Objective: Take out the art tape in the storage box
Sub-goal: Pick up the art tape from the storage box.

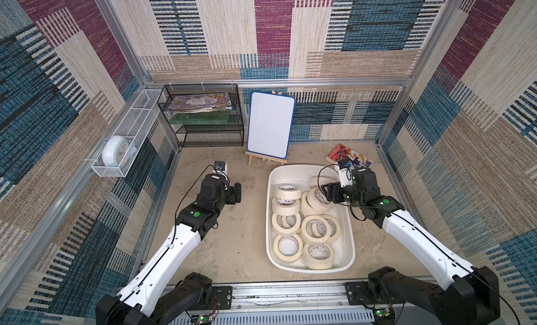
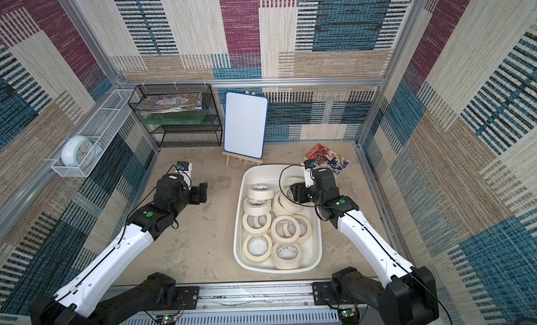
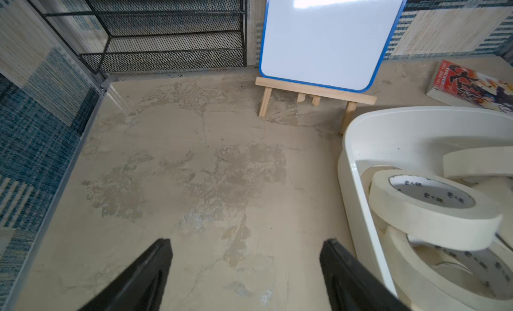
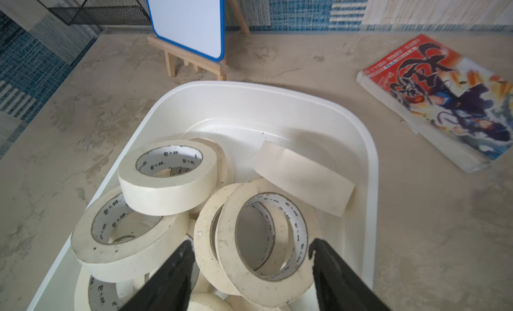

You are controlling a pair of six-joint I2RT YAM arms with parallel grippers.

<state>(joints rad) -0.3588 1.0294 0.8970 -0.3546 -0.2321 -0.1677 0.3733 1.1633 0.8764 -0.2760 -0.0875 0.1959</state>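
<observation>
Storage box (image 2: 237,239) on desk (image 2: 200,251), right of centre, full of art tape (image 2: 286,230). Right end effector (image 2: 294,193) above far rolls; left end effector (image 2: 202,192) above bare desk.

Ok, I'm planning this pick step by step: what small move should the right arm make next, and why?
Probably close the right gripper on the tilted tape roll. Its jaws stand apart on either side of that roll, which leans up on edge inside the storage box, so a pinch looks possible before any lift.
</observation>
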